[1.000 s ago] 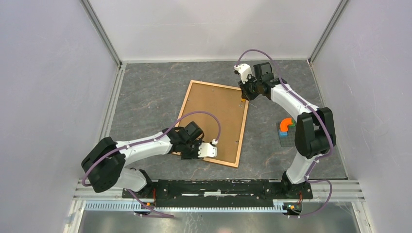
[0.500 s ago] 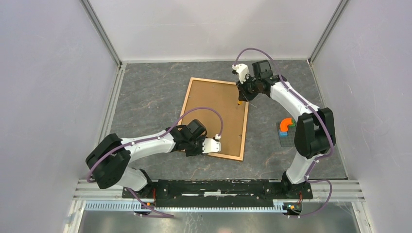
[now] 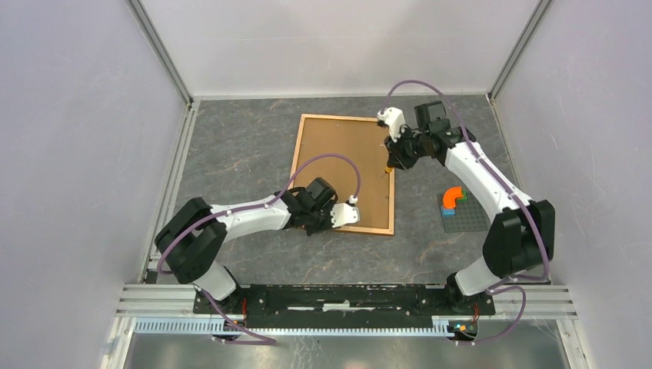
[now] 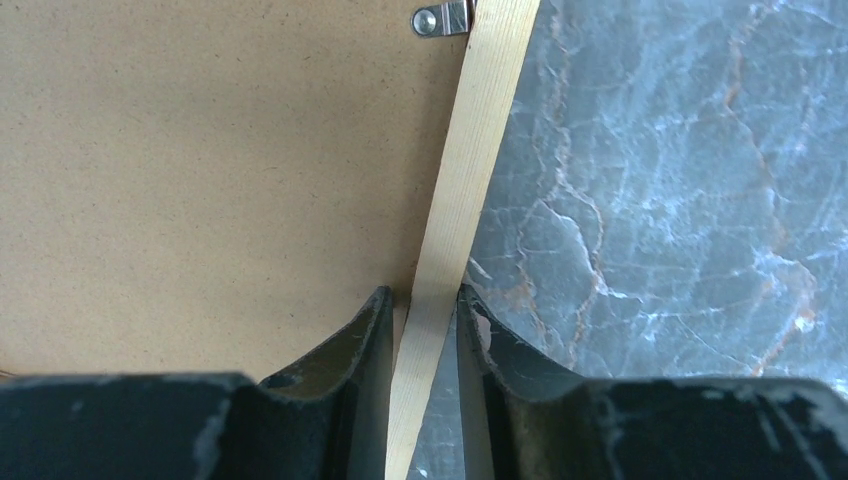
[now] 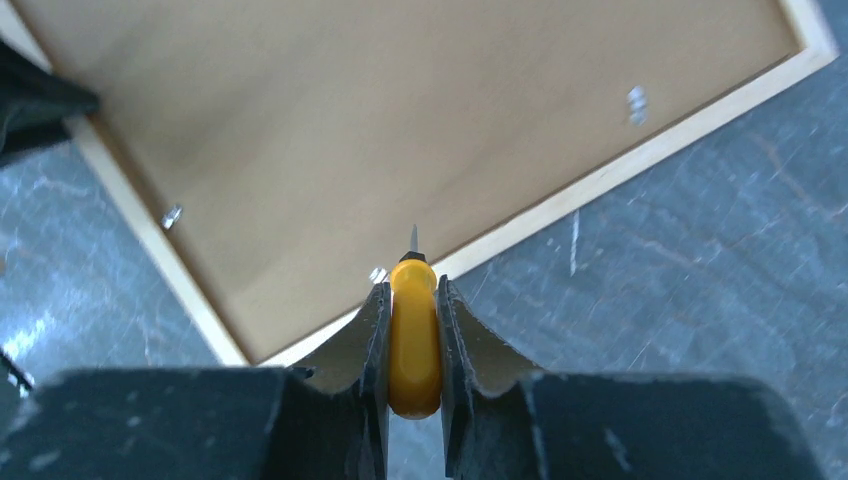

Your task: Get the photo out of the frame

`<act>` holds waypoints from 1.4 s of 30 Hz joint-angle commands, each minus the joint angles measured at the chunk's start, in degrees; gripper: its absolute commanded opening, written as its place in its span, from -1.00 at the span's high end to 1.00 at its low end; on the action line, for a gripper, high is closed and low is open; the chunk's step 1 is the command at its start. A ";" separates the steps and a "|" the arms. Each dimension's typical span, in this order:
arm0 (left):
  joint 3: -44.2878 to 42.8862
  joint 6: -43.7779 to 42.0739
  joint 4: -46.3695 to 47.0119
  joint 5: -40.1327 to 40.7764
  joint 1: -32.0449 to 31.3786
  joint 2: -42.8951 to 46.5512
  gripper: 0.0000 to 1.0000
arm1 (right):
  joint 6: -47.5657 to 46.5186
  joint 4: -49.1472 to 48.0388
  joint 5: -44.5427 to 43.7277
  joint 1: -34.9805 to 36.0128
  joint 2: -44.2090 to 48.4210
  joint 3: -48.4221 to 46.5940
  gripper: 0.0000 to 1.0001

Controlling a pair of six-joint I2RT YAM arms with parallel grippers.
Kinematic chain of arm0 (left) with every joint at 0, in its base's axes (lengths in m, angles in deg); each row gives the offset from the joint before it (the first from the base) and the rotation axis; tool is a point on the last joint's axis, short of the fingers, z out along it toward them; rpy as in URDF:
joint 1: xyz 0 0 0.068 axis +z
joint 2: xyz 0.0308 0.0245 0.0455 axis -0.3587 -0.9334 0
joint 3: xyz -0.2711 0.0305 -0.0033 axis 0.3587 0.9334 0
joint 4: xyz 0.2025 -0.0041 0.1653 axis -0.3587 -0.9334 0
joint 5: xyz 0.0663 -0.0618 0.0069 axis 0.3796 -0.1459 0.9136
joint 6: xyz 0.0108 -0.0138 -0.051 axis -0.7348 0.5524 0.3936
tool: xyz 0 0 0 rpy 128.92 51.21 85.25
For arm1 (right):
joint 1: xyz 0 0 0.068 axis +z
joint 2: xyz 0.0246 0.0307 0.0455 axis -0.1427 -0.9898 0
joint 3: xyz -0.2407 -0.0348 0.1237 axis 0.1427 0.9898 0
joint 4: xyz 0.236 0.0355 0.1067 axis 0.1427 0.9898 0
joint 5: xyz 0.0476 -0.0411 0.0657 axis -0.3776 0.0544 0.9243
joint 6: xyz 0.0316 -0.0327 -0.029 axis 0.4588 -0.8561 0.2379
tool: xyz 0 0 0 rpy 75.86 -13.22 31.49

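The frame (image 3: 342, 157) lies face down in the middle of the table, its brown fibreboard back up, so the photo is hidden. My left gripper (image 3: 339, 221) is at the frame's near edge. In the left wrist view it (image 4: 420, 312) is shut on the pale wooden moulding (image 4: 470, 180), with the fibreboard (image 4: 200, 180) to its left. My right gripper (image 3: 387, 162) hovers over the frame's right edge, shut on a yellow-handled screwdriver (image 5: 413, 340). The screwdriver's metal tip points at the frame's back (image 5: 400, 120), close to a small metal tab (image 5: 377, 273).
A grey baseplate (image 3: 470, 221) with orange, blue and green blocks sits on the table right of the frame. Other metal tabs (image 4: 440, 18) (image 5: 636, 103) hold the back panel. White enclosure walls stand on three sides.
My left gripper has swung the frame's near end to the right and pushed it toward the back, so the frame now lies nearly square. My right gripper has risen a little with the screwdriver.
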 commanded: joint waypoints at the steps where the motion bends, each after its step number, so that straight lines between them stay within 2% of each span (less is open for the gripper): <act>1: -0.22 2.51 0.69 0.74 1.48 -3.24 0.34 | -4.57 2.52 -0.05 0.38 6.66 6.91 1.00; 5: -1.03 1.31 -0.41 0.43 1.46 -3.94 0.34 | -5.80 2.17 -4.23 1.82 9.77 11.66 1.00; 14: -0.80 0.90 -0.40 0.20 1.48 -4.67 0.34 | -2.03 -3.02 -8.23 4.53 11.40 16.24 1.00; 21: -0.14 1.20 -0.36 0.46 1.49 -4.41 0.34 | -0.84 -4.76 -8.60 5.38 10.22 16.29 1.00; 34: 0.06 0.73 -0.35 0.40 1.48 -4.39 0.34 | -1.76 -5.02 -15.72 8.55 7.29 15.89 1.00; 42: 0.26 -0.60 -0.33 -0.10 1.49 -4.50 0.35 | -1.88 -9.02 -21.08 11.12 7.22 15.73 1.00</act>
